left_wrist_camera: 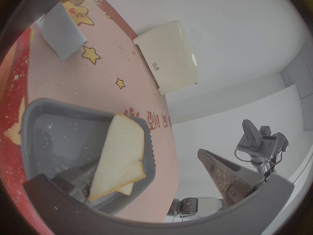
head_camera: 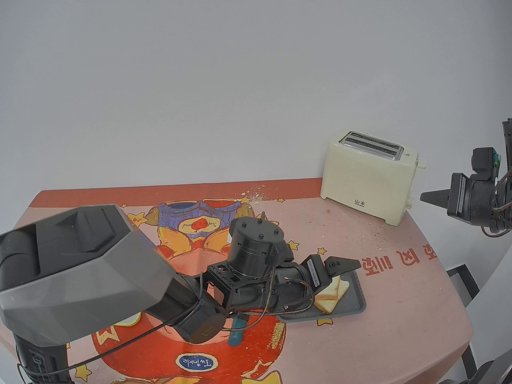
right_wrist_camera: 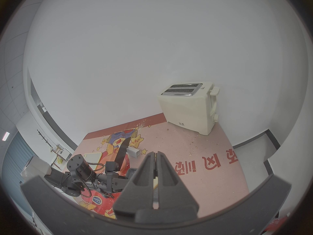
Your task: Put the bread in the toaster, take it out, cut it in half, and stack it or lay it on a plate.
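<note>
Tray [head_camera: 356, 306] sits on the table [head_camera: 405, 316] at about 4 o'clock from centre. It holds bread [head_camera: 330, 293]: two overlapping pieces at the tray's 3 o'clock end, the top one tilted and the smaller one peeking out beneath.

Left gripper [head_camera: 337, 279] is over that end with its fingers [left_wrist_camera: 225, 177] wide apart. The lower finger lies inside the tray and runs under the top slice's edge. The upper one is clear above, touching nothing.

Toaster [head_camera: 368, 177] stands upright at the table's 1 o'clock corner, slots up, well apart from the tray. Crumbs [head_camera: 368, 230] are scattered between them.

Right gripper [head_camera: 434, 196] hangs off the table's 3 o'clock edge, level with the toaster, fingers pressed together on nothing.

A blue handle [head_camera: 234, 336] sticks out under the left arm at about 6 o'clock. A grey block [left_wrist_camera: 62, 36] sits near the table's centre.
</note>
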Available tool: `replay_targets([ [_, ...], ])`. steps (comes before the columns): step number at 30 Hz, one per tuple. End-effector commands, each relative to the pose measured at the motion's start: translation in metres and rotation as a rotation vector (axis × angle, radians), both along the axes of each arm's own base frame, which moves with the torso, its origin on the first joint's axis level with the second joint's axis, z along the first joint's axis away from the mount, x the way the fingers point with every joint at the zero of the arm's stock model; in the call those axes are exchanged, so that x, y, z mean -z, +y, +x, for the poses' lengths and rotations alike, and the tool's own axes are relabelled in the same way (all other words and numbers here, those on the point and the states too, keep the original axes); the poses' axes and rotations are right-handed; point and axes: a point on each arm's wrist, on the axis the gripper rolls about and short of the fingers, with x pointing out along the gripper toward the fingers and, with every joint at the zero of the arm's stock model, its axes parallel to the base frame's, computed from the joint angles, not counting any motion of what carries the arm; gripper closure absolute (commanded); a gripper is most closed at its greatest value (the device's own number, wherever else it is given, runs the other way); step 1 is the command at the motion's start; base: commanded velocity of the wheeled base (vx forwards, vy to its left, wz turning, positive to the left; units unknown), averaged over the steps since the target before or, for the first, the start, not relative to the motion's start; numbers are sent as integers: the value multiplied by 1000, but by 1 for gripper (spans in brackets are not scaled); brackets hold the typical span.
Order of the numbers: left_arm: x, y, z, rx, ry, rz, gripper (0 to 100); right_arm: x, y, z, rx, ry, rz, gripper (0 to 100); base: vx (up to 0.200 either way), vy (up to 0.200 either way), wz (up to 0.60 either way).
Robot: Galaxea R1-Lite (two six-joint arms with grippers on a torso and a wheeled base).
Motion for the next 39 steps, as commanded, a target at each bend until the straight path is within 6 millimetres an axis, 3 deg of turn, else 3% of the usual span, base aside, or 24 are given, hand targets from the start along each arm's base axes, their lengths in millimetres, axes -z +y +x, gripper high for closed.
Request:
replay_targets([
  [1, -36, 8, -5, -5, -60, -64, 0, 0, 0, 0, 0, 1, 1, 100, 0, 0, 0],
  [5, -54, 20, -13, -11, -58, -60, 0, 0, 0, 0, 1, 1, 0, 100, 0, 0, 0],
  [9, -59, 27, -21, -10, -49, -51, 0, 0, 0, 1, 2, 3, 0, 100, 0, 0, 0],
  [18, -50, 31, -23, -53, -42, -9, 0, 1, 0, 1, 1, 6, -3, 100, 0, 0, 0],
  [25, -59, 33, -25, -52, -60, -29, 0, 1, 0, 1, 1, 6, -3, 100, 0, 0, 0],
  [39, -45, 16, -17, -33, -47, -14, 0, 2, 1, 1, 0, 8, -3, 100, 0, 0, 0],
])
